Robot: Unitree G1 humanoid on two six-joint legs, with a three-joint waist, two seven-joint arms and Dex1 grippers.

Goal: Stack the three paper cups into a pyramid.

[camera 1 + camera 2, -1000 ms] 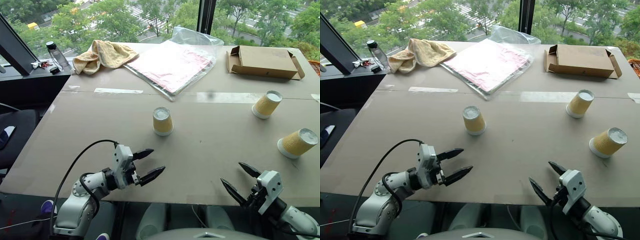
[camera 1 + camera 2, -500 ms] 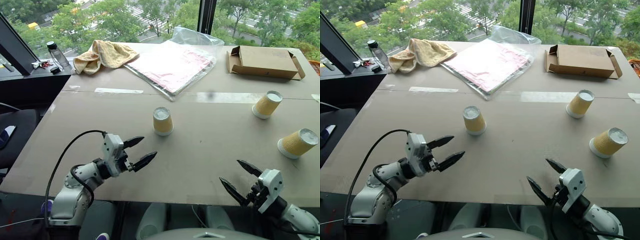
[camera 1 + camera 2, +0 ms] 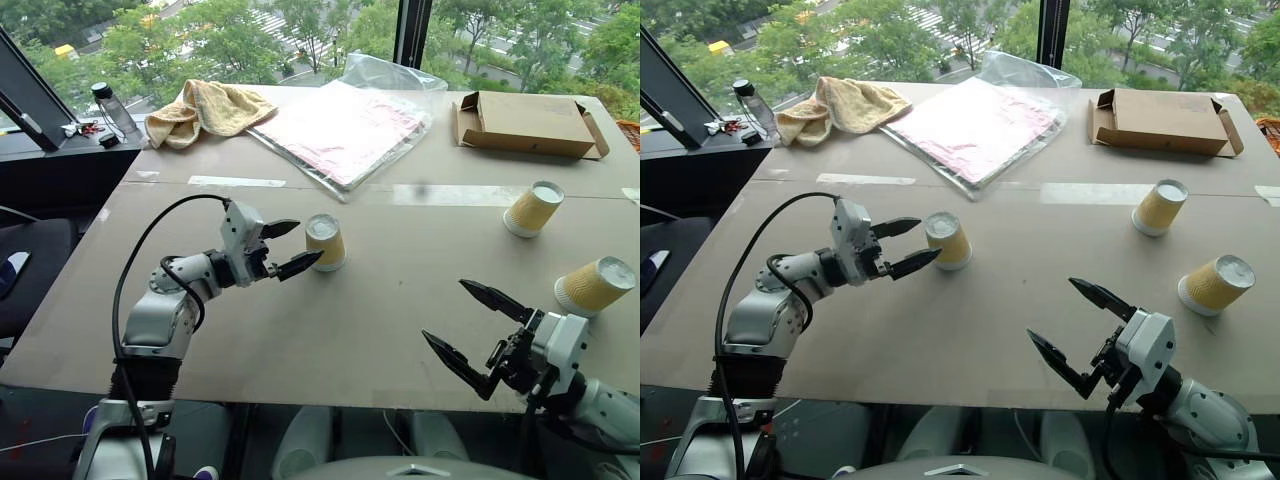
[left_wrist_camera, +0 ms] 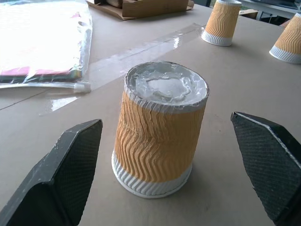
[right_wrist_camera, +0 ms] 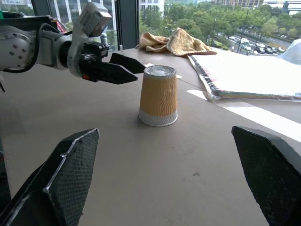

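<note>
Overhead, a cardboard-covered table (image 3: 400,300) stands before tree-filled windows (image 3: 240,40).

Cardboard-covered table (image 3: 400,300) — windows (image 3: 300,30) behind

My black fingers (image 3: 300,265) sit by mustard-yellow ribbed paper cups (image 3: 325,243) with white rims and bases; far off lie a yellow towel (image 3: 205,108), pink sheets in clear plastic (image 3: 345,128), a brown cardboard box (image 3: 528,122)
</note>
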